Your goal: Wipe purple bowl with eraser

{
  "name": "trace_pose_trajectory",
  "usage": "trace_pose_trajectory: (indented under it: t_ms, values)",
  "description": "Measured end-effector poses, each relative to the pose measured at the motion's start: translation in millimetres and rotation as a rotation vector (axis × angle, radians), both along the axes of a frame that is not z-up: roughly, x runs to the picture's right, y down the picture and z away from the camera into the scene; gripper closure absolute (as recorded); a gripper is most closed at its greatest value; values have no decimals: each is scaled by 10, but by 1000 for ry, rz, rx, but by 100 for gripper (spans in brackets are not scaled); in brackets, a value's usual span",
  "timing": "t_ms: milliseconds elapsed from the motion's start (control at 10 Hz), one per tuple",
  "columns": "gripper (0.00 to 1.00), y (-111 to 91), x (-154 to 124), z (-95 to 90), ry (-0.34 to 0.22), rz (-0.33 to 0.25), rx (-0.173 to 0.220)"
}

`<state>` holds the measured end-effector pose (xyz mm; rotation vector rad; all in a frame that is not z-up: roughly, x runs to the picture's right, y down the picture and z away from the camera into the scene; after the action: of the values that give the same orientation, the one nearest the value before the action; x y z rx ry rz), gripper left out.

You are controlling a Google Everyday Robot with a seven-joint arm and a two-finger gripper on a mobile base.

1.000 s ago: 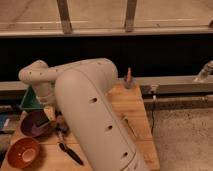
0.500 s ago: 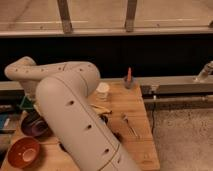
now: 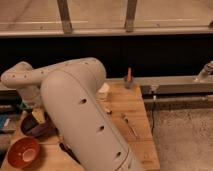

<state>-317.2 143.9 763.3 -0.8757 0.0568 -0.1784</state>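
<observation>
The purple bowl [image 3: 34, 129] sits at the left of the wooden table [image 3: 135, 107], and most of it shows past my arm. My gripper [image 3: 36, 114] is at the end of the arm at far left, over the bowl and in plain view left of the big pale arm [image 3: 80, 115]. A small pale cream patch [image 3: 40, 116] shows at the gripper's tip just above the bowl. It looks like the eraser, but I cannot tell whether it is held.
An orange-brown bowl [image 3: 22, 152] sits at the front left. A white cup [image 3: 103, 91] stands mid-table. A black-handled tool [image 3: 66, 150] and a thin tool [image 3: 129, 125] lie on the table. A red-tipped object [image 3: 128, 77] stands at the back edge. The table ends at right.
The arm has swung left over the purple bowl. It now covers most of the green tray and a small part of the bowl, and the white cup has come into sight.
</observation>
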Motion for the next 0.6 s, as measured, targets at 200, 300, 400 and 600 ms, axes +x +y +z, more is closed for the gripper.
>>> trace_pose_trajectory:
  t_ms: [200,300,400,600]
  values:
    - [100,5,228,-5,48,41,3]
    - [100,-62,323,58,68,64,6]
    - [100,-146,392,130,79,83,10]
    - [100,-352,437,271,64,111,16]
